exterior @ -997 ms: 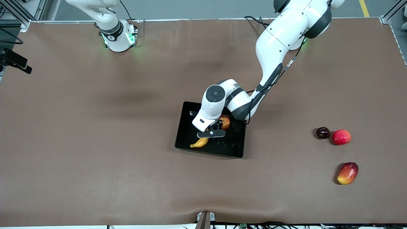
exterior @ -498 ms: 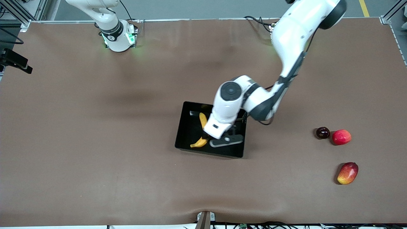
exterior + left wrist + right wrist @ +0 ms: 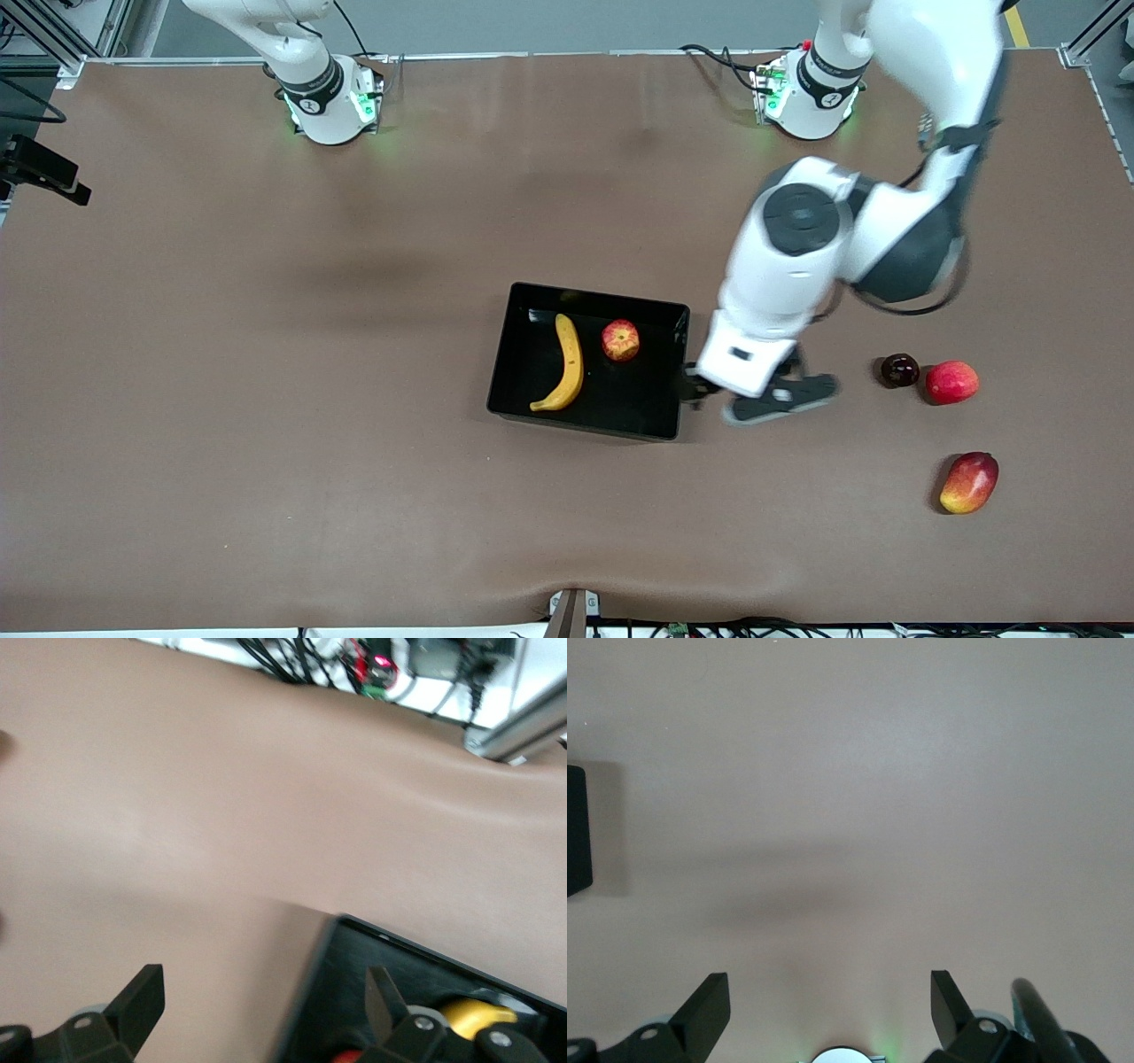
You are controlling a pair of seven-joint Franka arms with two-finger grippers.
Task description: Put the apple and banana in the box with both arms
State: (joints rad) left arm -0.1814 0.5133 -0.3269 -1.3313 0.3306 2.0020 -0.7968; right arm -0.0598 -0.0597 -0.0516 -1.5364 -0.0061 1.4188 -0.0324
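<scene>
Both fruits boxed, task looks done.
Curved yellow banana (image 3: 564, 364) and mottled red apple (image 3: 620, 340) lie apart in the glossy black box (image 3: 505, 354), mid-table; left gripper (image 3: 262, 1010) hangs spread and empty beside it, right gripper (image 3: 829, 1008) likewise spread (waiting near its base).

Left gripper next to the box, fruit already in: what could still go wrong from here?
1. The left gripper, open and empty, hangs high beside the box; a low sideways move could nudge the box.
2. The apple lies loose and apart from the banana; a knock might roll it.
3. Swinging toward its own end, the arm could clip the dark fruit if low.
</scene>
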